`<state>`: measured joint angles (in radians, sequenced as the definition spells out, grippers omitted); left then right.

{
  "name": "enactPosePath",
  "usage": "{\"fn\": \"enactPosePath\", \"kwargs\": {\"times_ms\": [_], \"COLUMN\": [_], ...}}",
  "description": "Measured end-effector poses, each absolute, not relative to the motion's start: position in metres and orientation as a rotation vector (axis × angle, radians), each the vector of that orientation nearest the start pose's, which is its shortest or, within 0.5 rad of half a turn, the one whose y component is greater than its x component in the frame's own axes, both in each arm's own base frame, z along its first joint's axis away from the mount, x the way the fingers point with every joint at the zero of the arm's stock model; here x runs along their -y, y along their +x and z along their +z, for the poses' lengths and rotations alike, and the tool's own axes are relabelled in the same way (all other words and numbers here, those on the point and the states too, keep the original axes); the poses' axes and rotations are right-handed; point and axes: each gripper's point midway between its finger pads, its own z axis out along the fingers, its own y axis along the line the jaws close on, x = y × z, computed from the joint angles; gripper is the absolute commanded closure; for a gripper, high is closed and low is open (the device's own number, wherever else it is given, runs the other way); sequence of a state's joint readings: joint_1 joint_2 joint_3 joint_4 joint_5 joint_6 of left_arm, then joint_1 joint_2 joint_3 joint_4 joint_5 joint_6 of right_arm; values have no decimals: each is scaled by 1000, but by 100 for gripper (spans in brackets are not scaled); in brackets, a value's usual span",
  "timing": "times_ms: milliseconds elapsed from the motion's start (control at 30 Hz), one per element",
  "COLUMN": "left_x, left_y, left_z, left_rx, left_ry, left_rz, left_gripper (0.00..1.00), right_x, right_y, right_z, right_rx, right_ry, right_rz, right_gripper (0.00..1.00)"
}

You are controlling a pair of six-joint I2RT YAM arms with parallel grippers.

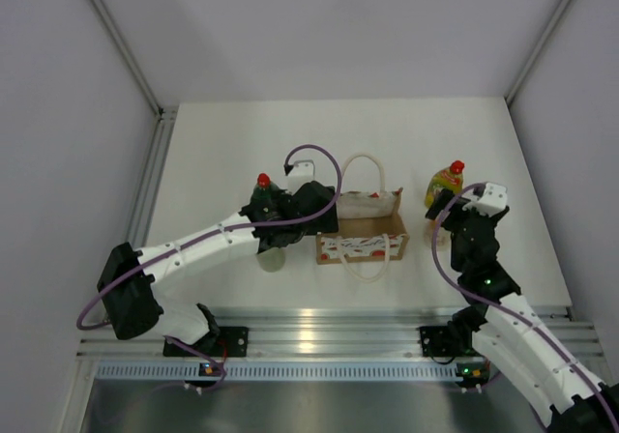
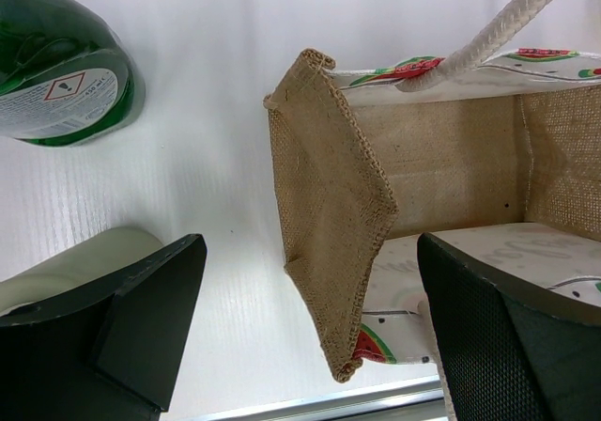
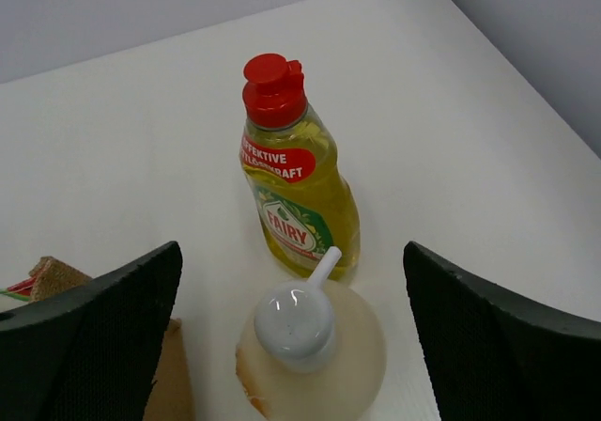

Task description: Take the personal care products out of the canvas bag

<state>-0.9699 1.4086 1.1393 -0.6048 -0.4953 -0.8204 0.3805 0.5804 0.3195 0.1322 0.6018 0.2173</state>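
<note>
Four personal care bottles stand on the white tabletop (image 1: pixel 242 133) outside the canvas bag (image 1: pixel 360 228), whose visible interior looks bare. The right end effector (image 3: pixel 291 261) hangs spread wide over the squat cream bottle (image 3: pixel 310 355) with its white nozzle, neither finger touching it. Just behind stands the yellow Fairy bottle (image 3: pixel 299 191), red-capped, with a red band reading "EFFEKTIVE" and "KRAFT". To the left of the bag, the left end effector (image 2: pixel 310 252) is also spread, straddling the bag's burlap end wall without pinching it. The dark green bottle (image 2: pixel 66 73) nearby shows a hazard diamond above print too small to read, and the pale cylindrical bottle (image 1: pixel 273 259) stands at the near side. The bottles look light, smooth and probably slippery, with walls that may give under a squeeze, so each is best taken across the body below the shoulder rather than by cap or nozzle. The bag is soft, likely to fold, and its rim band carries red watermelon slices.
</note>
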Motion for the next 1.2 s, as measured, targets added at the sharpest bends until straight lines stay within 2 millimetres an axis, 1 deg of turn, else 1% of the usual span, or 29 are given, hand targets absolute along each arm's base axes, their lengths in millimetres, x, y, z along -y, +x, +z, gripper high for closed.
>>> {"fn": "enactPosePath", "kwargs": {"times_ms": [133,200,267,333,400,467,533,600,667,733,800,833,900,1000,1100,1133,1200], "left_x": [267,266,265,261,256,249,242,227,203,176,152,140,113,70,28,18,8], "left_y": [252,252,252,252,253,258,266,280,295,304,304,301,292,276,261,254,244], "left_z": [162,165,170,182,197,214,230,242,248,249,252,256,268,294,312,318,321], "left_rx": [-2327,-2322,-2309,-2279,-2239,-2192,-2154,-2130,-2116,-2115,-2113,-2109,-2076,-2000,-1921,-1893,-1860], "left_ry": [-26,-15,-3,12,20,10,-12,-66,-143,-214,-270,-293,-338,-411,-483,-504,-522], "left_rz": [-285,-285,-291,-301,-307,-301,-292,-274,-223,-158,-106,-83,-39,36,139,161,171], "left_gripper": [2,2,2,2,2,2,2,2,2,2,2,2,2,2,2,2,2], "right_x": [-15,-17,-18,-19,-20,-20,-18,-15,-10,-8,-5,-4,-2,3,7,9,12], "right_y": [282,283,283,281,277,272,265,258,248,243,236,233,226,216,205,202,194], "right_z": [192,202,216,239,267,297,322,344,359,361,359,357,354,349,341,338,334], "right_rx": [-1630,-1626,-1616,-1596,-1570,-1548,-1540,-1532,-1540,-1556,-1596,-1617,-1653,-1698,-1732,-1740,-1754], "right_ry": [307,299,296,293,288,279,277,280,276,268,248,237,221,196,178,174,163], "right_rz": [-46,-33,-20,-3,21,40,45,45,35,24,3,-7,-24,-54,-75,-80,-92], "right_gripper": [0,0,1,0,0,1,0,1,1,1,1,1,0,1,0,1,1]}}
